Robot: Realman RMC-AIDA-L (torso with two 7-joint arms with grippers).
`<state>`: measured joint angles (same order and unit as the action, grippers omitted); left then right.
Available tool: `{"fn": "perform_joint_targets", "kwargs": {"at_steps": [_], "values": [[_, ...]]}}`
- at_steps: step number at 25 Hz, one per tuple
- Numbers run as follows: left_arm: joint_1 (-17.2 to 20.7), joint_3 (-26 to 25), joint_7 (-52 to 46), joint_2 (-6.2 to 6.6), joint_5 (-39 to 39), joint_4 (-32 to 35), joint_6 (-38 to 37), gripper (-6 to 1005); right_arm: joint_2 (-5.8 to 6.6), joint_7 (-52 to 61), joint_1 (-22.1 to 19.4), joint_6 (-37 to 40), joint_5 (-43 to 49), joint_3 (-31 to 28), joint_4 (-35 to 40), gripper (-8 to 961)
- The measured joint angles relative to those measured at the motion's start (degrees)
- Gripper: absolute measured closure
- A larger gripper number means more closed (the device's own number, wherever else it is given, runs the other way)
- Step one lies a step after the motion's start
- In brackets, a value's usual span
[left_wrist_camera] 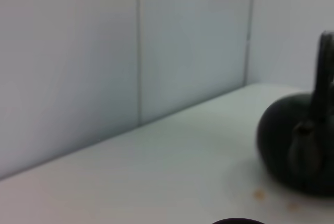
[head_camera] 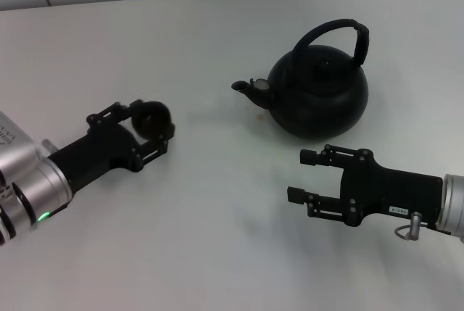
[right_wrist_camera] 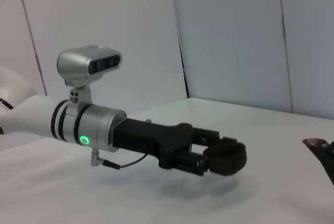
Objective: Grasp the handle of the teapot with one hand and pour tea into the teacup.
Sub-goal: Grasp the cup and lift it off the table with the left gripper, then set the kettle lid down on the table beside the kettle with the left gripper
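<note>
At about 9 o'clock in the head view we note the left gripper [head_camera: 148, 126] pinching the small black teacup [head_camera: 154, 118], held just above the white table [head_camera: 217, 238] and well apart from the pot. The matte-black teapot [head_camera: 319, 93] stands upright at 1 o'clock, spout toward the cup. Its handle [head_camera: 335, 34] arches along the spout line, at 12 o'clock from the nearer right gripper [head_camera: 303, 175], whose jaws are spread and empty.

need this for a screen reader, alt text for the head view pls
The left pincer holds a small black teacup above a white table. A black teapot, spout toward the cup, stands near the open right pincer.
</note>
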<state>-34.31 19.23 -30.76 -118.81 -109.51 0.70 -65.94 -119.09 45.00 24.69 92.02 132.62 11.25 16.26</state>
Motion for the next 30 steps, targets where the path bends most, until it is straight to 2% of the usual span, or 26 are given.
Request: {"fn": "perform_joint_targets", "kwargs": {"at_steps": [6,8,9,13,24,30], "values": [[-3.2,4.2,-2.3,-0.23,-0.5,-0.2,-1.9,312,0.0,0.0,-0.2,0.0,0.0,0.0,0.0,261],[-3.2,4.2,-2.3,-0.23,-0.5,-0.2,-1.9,312,0.0,0.0,-0.3,0.0,0.0,0.0,0.0,261],[-4.9,4.8,-1.9,-0.29,-0.7,-1.5,-1.0,312,0.0,0.0,-0.3,0.0,0.0,0.0,0.0,261],[-6.6,5.2,-1.7,-0.3,-0.8,-2.6,0.5,312,0.0,0.0,-0.5,0.1,0.0,0.0,-0.1,261],[-7.6,4.9,-1.6,-0.37,-0.8,-3.3,2.4,312,0.0,0.0,-0.7,0.2,0.0,0.0,-0.5,260],[-7.4,3.7,3.5,-0.38,-0.4,-5.9,6.0,311,0.0,0.0,-0.7,0.2,0.0,0.0,-0.6,260]]}}
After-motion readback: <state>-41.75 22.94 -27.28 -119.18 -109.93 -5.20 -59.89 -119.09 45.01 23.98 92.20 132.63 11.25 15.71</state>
